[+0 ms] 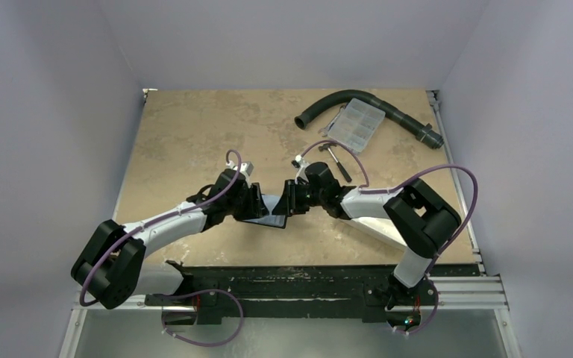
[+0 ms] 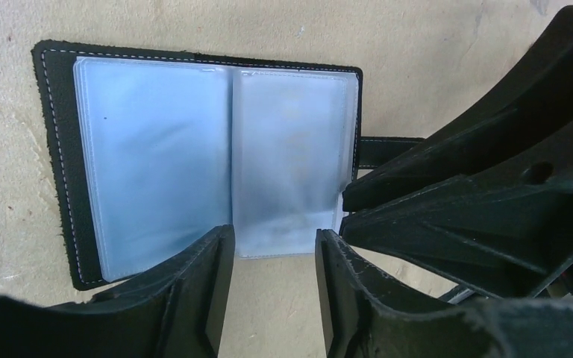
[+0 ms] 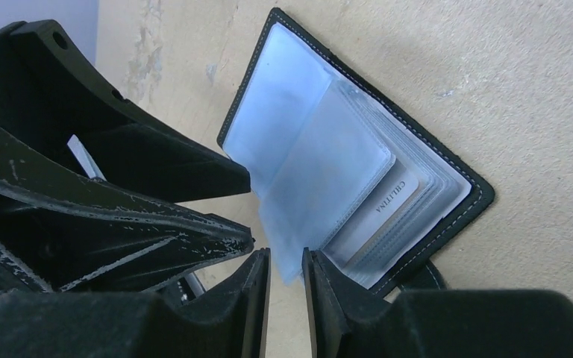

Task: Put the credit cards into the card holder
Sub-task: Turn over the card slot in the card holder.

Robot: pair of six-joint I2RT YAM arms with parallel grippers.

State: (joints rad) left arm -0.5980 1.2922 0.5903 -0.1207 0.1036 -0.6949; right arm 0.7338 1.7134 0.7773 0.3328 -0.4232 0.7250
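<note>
The left gripper (image 2: 274,291) stands open, its two fingers either side of the near edge of the card holder (image 2: 157,156), with nothing clamped. The right gripper (image 3: 287,298) faces it from the other side. Its jaws are narrowly apart and the corner of one clear sleeve (image 3: 321,186) dips into the gap, though no pinch shows. The holder lies spread open on the tan table (image 1: 194,134) between the two grippers, pale blue-grey sleeves up. A printed card (image 3: 388,212) sits in the sleeve stack. At the far right of the table lie a clear compartment box (image 1: 352,123) and a black hose (image 1: 328,104).
</note>
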